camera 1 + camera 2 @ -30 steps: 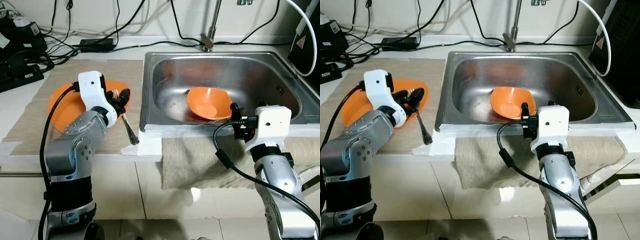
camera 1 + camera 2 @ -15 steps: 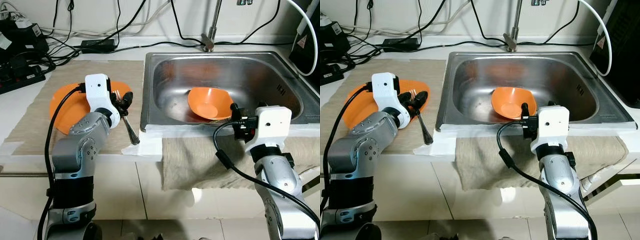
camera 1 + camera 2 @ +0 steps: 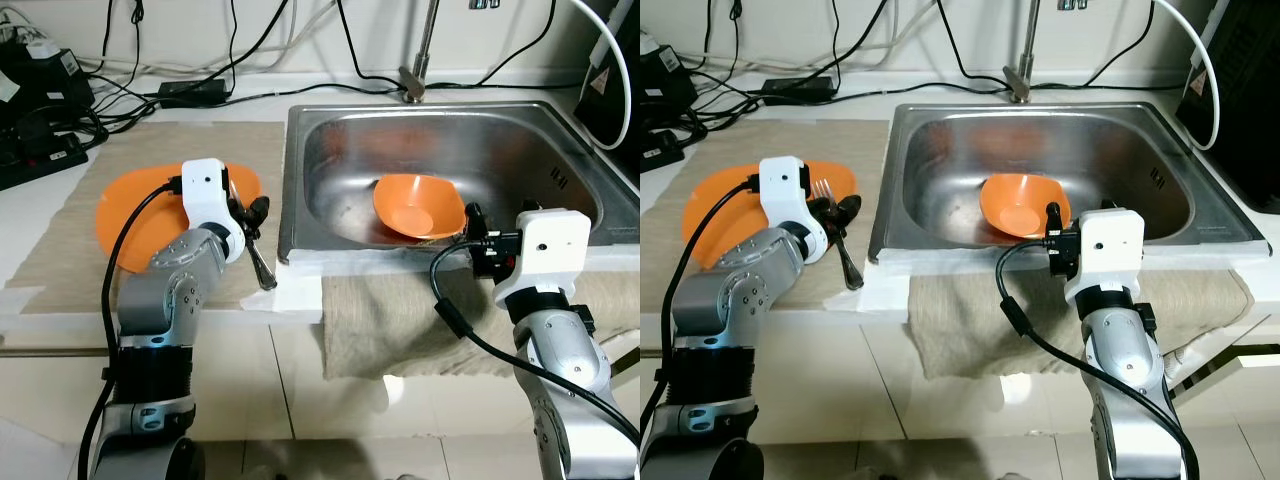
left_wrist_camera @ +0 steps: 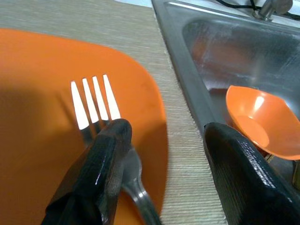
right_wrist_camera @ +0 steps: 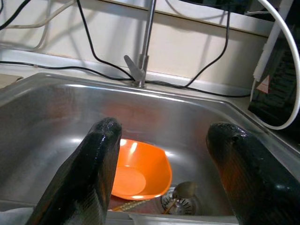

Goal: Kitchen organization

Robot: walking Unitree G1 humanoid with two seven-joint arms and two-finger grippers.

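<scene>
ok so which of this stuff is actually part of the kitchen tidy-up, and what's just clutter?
Part of the job:
- orange plate on the mat
- fork on the plate, and a spoon in the sink
- orange bowl in the sink
- left gripper, open over the fork
- right gripper, open at the sink's front edge

Lying about:
- cables and power strip
- faucet
- cloth over the counter edge

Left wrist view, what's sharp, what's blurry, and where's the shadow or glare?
Left wrist view: the fork tines are crisp and gleam white, the near black fingers are soft and out of focus with a small highlight, and a dark shadow covers one side of the orange plate. The sink shows dull, hazy reflections.
</scene>
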